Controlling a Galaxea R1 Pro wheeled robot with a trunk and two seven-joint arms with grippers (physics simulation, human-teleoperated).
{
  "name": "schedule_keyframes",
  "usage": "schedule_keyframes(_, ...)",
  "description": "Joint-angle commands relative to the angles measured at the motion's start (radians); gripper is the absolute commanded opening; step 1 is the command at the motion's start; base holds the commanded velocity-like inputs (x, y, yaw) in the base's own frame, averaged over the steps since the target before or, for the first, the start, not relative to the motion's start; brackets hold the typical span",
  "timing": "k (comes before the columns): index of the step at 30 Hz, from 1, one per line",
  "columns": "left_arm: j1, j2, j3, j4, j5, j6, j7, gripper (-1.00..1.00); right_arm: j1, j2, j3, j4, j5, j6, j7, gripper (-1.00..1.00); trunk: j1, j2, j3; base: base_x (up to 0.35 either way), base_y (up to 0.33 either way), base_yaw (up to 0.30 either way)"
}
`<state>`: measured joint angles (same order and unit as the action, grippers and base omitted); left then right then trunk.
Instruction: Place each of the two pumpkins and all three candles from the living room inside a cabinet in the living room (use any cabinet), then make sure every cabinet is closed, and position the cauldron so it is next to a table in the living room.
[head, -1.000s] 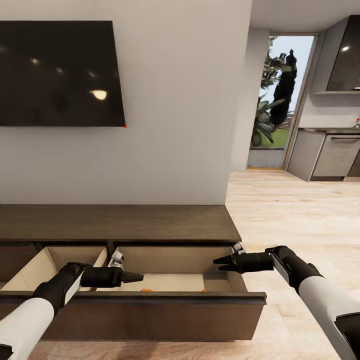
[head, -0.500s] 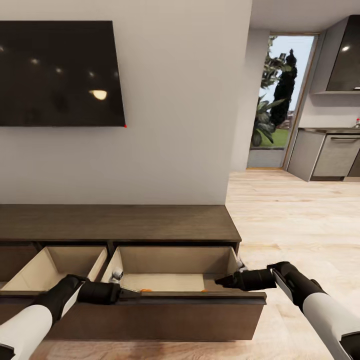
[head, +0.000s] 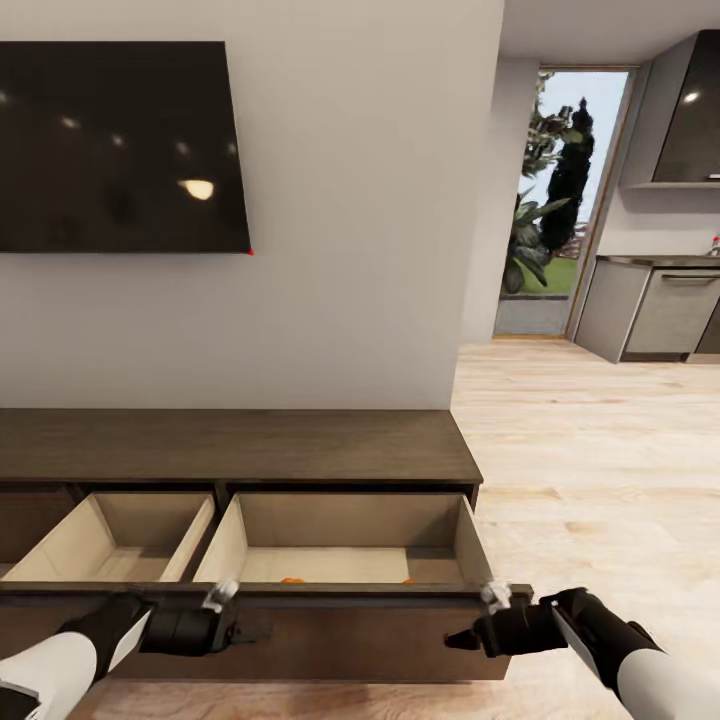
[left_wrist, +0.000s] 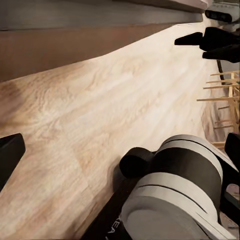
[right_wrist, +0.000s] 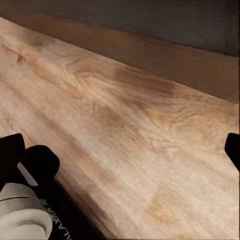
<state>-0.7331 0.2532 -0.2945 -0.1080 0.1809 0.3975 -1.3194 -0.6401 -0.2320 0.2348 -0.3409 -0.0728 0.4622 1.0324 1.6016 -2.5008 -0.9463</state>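
Observation:
The dark-brown cabinet (head: 240, 445) stands under the wall with two drawers pulled out. The right drawer (head: 350, 520) shows a pale inside, and two small orange bits (head: 292, 579) peek over its front edge; the rest of them is hidden. The left drawer (head: 120, 530) shows only a pale inside. My left gripper (head: 258, 632) hangs low in front of the drawer front, open, holding nothing. My right gripper (head: 455, 638) is level with it near the front's right end, also open; it appears in the left wrist view too (left_wrist: 192, 40). Candles and cauldron are out of view.
A black TV (head: 115, 145) hangs on the wall above the cabinet. Light wood floor (head: 600, 450) runs to the right toward a glass door (head: 560, 200) and grey kitchen cupboards (head: 660, 310). Both wrist views look along the floor (right_wrist: 125, 125) at the cabinet's base.
Both grippers dropped from over the right drawer's opening down to in front of its front panel. The drawers and the camera have not moved.

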Motion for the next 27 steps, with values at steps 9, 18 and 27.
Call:
schedule_keyframes(9,0.003,-0.021,0.006,0.132,0.014,-0.253,0.311,1.00,0.077,0.049,-0.001,0.023,0.000,-0.262,-0.330,1.00,0.000,0.000,0.000,0.000,0.000,0.000)
schedule_keyframes(18,0.033,-0.149,0.009,0.160,0.117,-0.515,0.750,1.00,0.095,0.154,-0.001,0.133,-0.004,-0.609,-0.682,1.00,0.000,0.000,0.000,0.000,0.000,0.000)
schedule_keyframes(27,0.040,-0.187,0.009,0.161,0.167,-0.534,0.787,1.00,0.096,0.200,-0.002,0.178,-0.008,-0.689,-0.721,1.00,0.000,0.000,0.000,0.000,0.000,0.000)
